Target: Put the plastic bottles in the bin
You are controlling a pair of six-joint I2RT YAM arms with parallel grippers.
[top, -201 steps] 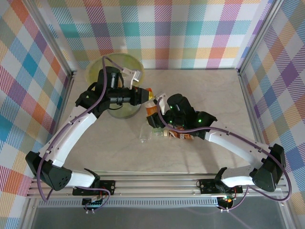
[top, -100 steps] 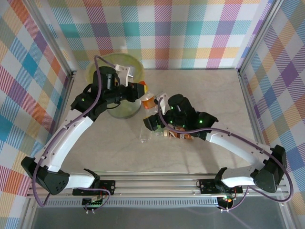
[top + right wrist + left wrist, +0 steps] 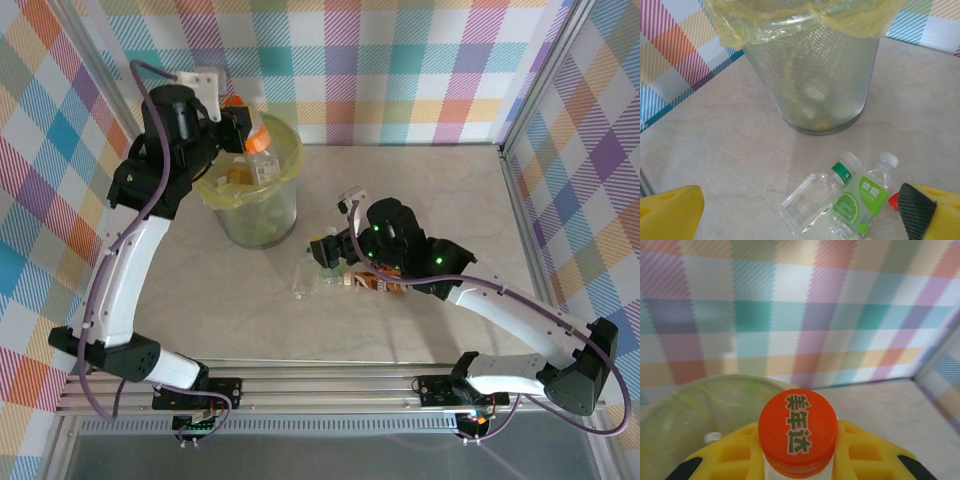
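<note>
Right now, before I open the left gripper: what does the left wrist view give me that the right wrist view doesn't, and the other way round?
Left wrist: the left gripper shut on a bottle, its orange cap facing the camera, with the rim of the bin just beyond.
Right wrist: the right gripper open over a clear bottle and a green-labelled bottle, lying side by side on the table near the bin's foot.
Both: the bin, the table and the checked wall.

Marble-look table [image 3: 250,325], plaid walls [image 3: 400,70]
</note>
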